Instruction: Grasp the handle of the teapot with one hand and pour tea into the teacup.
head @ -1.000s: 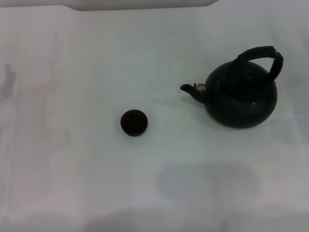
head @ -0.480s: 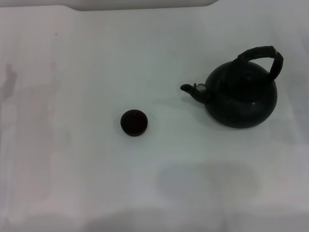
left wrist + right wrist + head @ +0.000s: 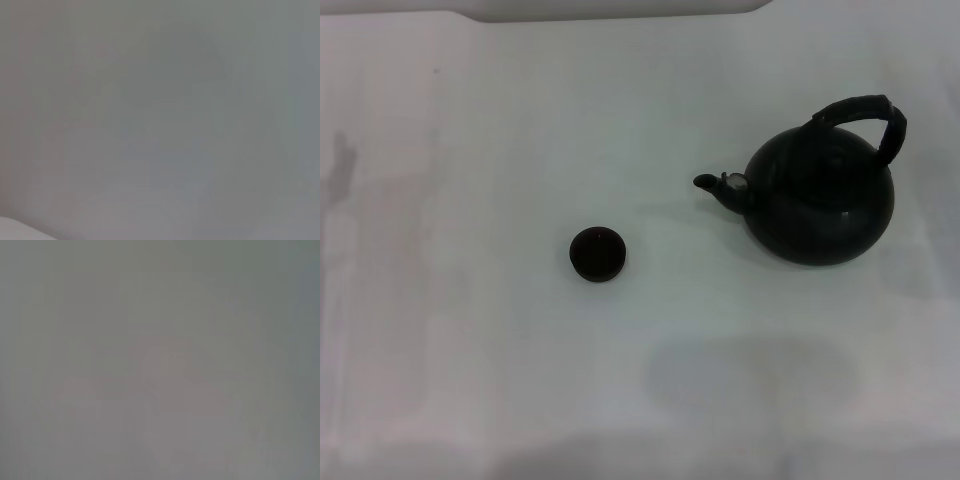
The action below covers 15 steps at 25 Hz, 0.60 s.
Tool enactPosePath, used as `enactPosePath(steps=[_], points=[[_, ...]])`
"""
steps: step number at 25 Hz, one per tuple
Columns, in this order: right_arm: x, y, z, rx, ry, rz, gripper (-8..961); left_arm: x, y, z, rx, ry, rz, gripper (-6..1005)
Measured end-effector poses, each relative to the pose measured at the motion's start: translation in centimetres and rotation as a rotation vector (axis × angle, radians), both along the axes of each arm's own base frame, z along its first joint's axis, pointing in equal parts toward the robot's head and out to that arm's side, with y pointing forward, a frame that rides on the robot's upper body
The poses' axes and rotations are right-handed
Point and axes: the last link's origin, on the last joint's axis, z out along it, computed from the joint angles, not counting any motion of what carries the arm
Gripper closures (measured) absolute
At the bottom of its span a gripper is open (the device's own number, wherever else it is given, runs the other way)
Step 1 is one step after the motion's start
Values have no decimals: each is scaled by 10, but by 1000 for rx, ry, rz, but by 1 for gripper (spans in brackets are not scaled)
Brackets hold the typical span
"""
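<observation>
A black teapot [image 3: 820, 205] stands upright at the right of a white surface [image 3: 470, 350], its arched handle [image 3: 860, 112] raised and free, its spout [image 3: 715, 185] pointing left toward a small dark teacup [image 3: 597, 254] set well apart near the centre. Neither pincer appears in any view, so their state cannot be told.
</observation>
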Motion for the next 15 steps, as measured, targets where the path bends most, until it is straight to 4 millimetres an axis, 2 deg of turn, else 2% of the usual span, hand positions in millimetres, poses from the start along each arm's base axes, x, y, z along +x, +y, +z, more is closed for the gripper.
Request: enactPosePath(steps=[15], points=[[0, 0, 0, 0, 1, -1, 216, 1, 1, 0, 0, -1, -3, 112]])
